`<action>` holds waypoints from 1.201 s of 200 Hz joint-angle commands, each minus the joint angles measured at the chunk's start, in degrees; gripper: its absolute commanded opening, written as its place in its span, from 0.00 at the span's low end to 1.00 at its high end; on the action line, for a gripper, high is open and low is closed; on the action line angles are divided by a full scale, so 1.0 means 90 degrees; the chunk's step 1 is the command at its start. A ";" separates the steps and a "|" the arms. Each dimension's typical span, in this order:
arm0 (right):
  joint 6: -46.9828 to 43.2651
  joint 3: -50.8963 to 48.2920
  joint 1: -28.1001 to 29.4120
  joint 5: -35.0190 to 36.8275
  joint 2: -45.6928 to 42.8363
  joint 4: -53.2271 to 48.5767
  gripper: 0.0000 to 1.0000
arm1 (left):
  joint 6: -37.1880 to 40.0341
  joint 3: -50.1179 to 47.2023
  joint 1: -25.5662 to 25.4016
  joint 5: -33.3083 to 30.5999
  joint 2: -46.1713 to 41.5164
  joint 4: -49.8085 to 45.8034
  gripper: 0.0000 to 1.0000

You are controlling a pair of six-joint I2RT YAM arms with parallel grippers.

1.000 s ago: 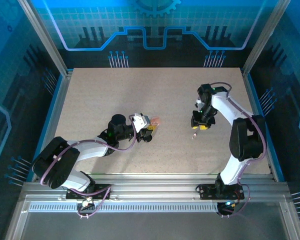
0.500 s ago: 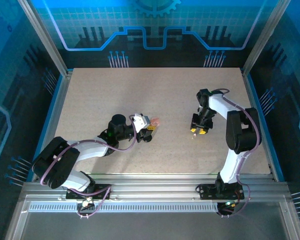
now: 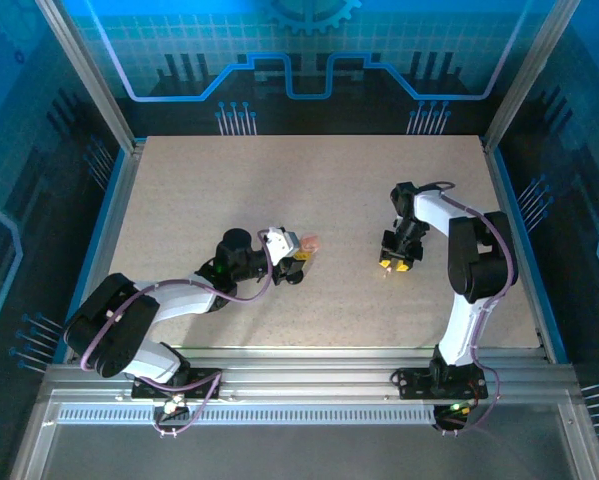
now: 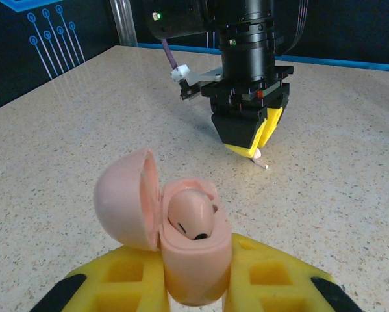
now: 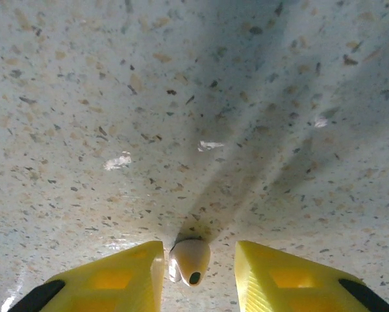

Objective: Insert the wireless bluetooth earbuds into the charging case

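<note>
Right gripper [image 4: 251, 140]: over the last second it came down and drew a little toward the near edge, and stood low over the table [image 3: 329, 180] with its tips almost at the surface.
Right jaws: apart, one yellow finger [image 5: 126, 273] on each side of the loose earbud [image 5: 190, 260]. A gap showed on one side, so not yet clenched on it.
Loose earbud: pale pink, lying on the table between the right fingers; a second earlier it lay clear of them, just in front.
Left gripper [image 3: 298, 262]: unmoved, clamped on the pink charging case [image 4: 194, 260].
Case: lid [image 4: 126, 208] swung open, one pink earbud [image 4: 191, 218] already seated inside. I could not make out the second slot.
Meaning: approach looked finished; judged that the pinch on the loose earbud was the step in hand.
Risk: the bud is small and rounded, and could squirt out sideways as the jaws close.
</note>
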 commanded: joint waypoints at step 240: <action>0.0340 -0.0738 0.0405 0.0018 -0.1090 0.0590 0.22 | -0.0326 0.0168 -0.0123 0.0066 0.0858 0.0966 0.13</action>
